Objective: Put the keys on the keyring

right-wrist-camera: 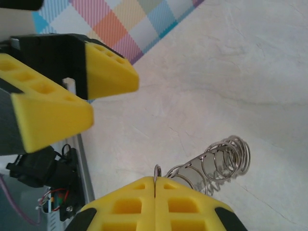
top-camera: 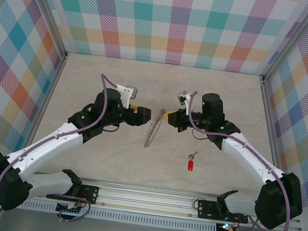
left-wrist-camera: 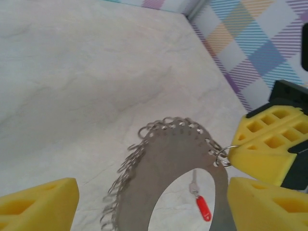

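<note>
The keyring [top-camera: 152,129], a wide flat silver hoop rimmed with small loops, hangs on edge in the air between my two grippers. My right gripper [top-camera: 169,116] is shut on one small loop [right-wrist-camera: 157,172] at the hoop's rim. In the left wrist view the keyring [left-wrist-camera: 179,155] rises between the spread yellow fingers [left-wrist-camera: 41,206] of my open left gripper [left-wrist-camera: 151,195], touching neither. The key [top-camera: 190,164], small and silver with a red head, lies flat on the table near the right arm. It also shows through the hoop's hole as the key [left-wrist-camera: 202,206].
The marble-look tabletop [top-camera: 119,76] is walled by checked panels on three sides. An aluminium rail [top-camera: 148,198] with both arm bases runs along the near edge. The left gripper's yellow fingers [right-wrist-camera: 53,113] fill the upper left of the right wrist view.
</note>
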